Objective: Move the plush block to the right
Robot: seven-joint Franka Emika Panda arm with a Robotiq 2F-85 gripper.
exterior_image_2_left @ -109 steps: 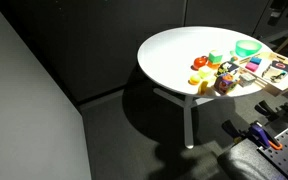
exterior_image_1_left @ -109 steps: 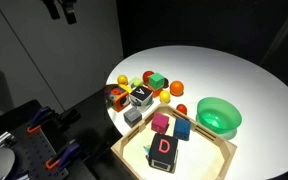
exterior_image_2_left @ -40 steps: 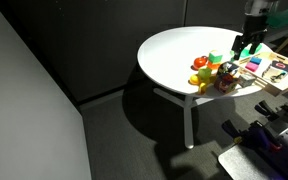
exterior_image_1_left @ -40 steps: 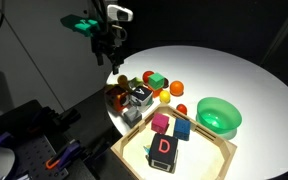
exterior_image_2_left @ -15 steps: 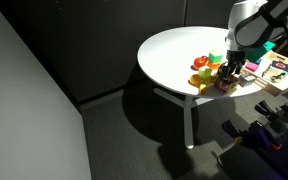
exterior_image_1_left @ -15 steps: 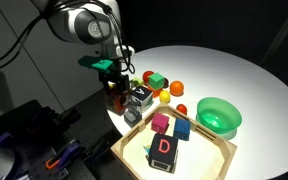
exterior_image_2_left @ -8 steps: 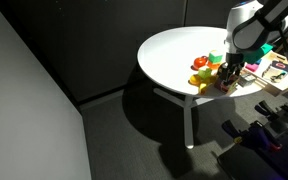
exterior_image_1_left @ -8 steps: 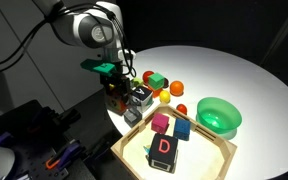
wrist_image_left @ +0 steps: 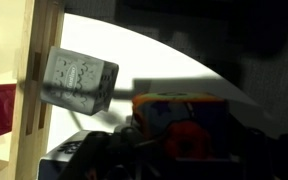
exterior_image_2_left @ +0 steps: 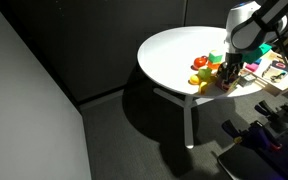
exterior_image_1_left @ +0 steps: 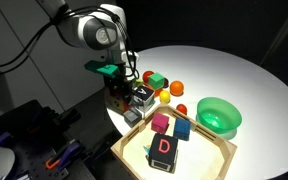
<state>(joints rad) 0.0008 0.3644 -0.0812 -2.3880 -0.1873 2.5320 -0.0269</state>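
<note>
My gripper (exterior_image_1_left: 117, 90) hangs low over the plush block (wrist_image_left: 180, 118) at the table (exterior_image_1_left: 234, 70) edge.
Grasp step, I judge; jaws open or clamped, I can't tell. Next: firm hold, then carry it rightward, clear of the black-and-white block (exterior_image_1_left: 141, 96).

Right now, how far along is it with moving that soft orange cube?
Done: the hand is down at the plush block, near the table edge. In hand: the grasp; I can't tell whether it grips yet. Left: lifting it and carrying it right.
</note>
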